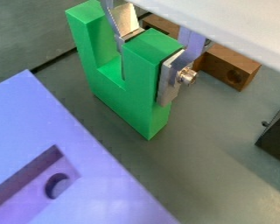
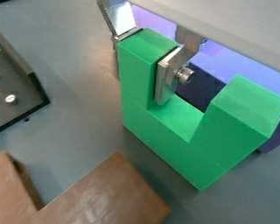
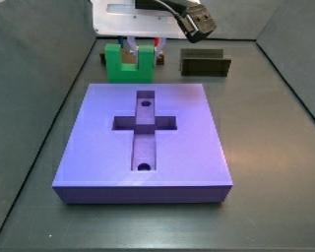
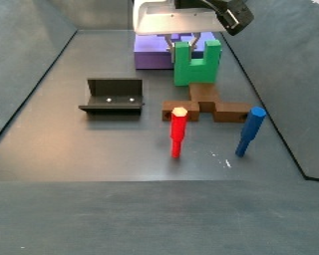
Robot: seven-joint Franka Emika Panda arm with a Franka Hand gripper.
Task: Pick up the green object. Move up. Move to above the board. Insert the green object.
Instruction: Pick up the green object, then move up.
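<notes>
The green object (image 1: 119, 83) is a bright green U-shaped piece that stands upright with its two prongs up, just beyond the far edge of the purple-blue board (image 3: 94, 138). My gripper (image 1: 143, 54) is shut on one prong, with a silver finger on each side of it. Both wrist views show this grip, and the gripper (image 2: 143, 57) pinches the prong near its top. In the side views the gripper (image 3: 143, 49) hangs over the green object (image 3: 127, 61), which also shows from the opposite side (image 4: 195, 60). The piece touches the floor.
The dark fixture (image 3: 205, 64) stands beside the green object and shows again in a side view (image 4: 112, 97). A brown T-shaped piece (image 4: 209, 108) lies near it. A red peg (image 4: 178, 132) and a blue peg (image 4: 249, 131) stand upright on the floor. Grey walls enclose the floor.
</notes>
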